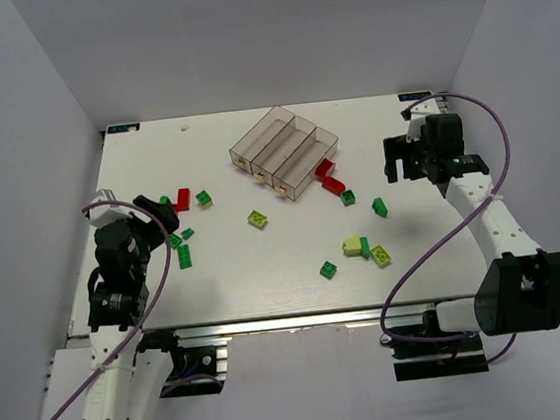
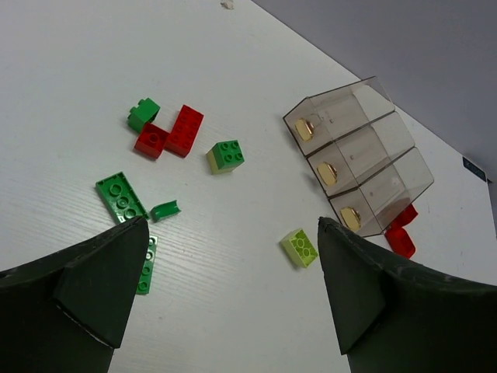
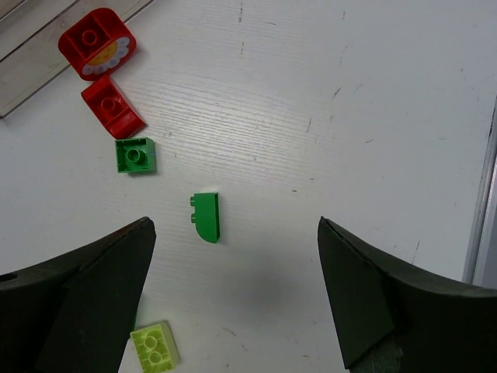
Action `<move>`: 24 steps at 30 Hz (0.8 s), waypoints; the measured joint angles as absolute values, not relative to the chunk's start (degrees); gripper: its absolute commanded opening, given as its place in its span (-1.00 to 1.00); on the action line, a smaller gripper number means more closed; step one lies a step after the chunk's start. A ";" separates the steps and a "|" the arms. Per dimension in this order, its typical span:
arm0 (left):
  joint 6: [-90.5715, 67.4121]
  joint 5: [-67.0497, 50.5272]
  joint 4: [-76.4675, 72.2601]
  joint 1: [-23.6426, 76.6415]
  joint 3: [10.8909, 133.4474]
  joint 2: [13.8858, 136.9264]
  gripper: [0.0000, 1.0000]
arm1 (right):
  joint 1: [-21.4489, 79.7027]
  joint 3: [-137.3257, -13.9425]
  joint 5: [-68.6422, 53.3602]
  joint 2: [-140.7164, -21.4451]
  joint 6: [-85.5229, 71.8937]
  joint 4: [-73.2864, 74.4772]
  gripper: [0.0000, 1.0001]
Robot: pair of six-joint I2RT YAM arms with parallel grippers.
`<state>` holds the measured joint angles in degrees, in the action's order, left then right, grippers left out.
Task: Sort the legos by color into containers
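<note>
The clear smoky containers stand at the table's back middle; they also show in the left wrist view. Legos lie scattered on the white table. Red and green bricks lie at the left. A yellow-green brick lies in the middle. Two red bricks lie beside the containers. Green and pale yellow bricks lie at the right. My left gripper is open and empty above the left group. My right gripper is open and empty above a green curved brick.
White walls enclose the table on three sides. The table's metal right edge runs close to my right gripper. A small pale scrap lies at the back left. Purple cables loop beside both arms.
</note>
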<state>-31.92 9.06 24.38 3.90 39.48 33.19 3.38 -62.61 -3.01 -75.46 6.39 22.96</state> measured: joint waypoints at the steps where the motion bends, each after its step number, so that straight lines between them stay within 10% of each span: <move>1: -31.92 8.62 23.97 3.90 39.48 33.61 0.96 | 3.38 -62.61 -3.33 -75.37 6.59 22.85 0.79; 15: -32.40 4.95 20.47 3.90 39.48 35.59 0.89 | 3.33 -65.32 -12.05 -76.75 13.58 23.92 0.79; 20: -34.26 2.90 19.22 3.90 39.48 35.90 -0.51 | 4.95 -65.28 -22.59 -75.77 28.75 29.71 0.79; 22: -34.44 1.39 18.92 3.90 39.48 36.45 -0.69 | 6.61 -64.05 -26.28 -73.91 34.15 31.31 0.79; 24: -34.54 -0.30 18.94 3.90 39.48 37.19 -0.48 | 8.27 -62.83 -30.04 -71.64 38.94 33.74 0.79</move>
<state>-34.54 -0.30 18.94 3.90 39.48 37.19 8.27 -62.83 -30.04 -71.64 38.94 33.74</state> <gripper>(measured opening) 0.179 0.896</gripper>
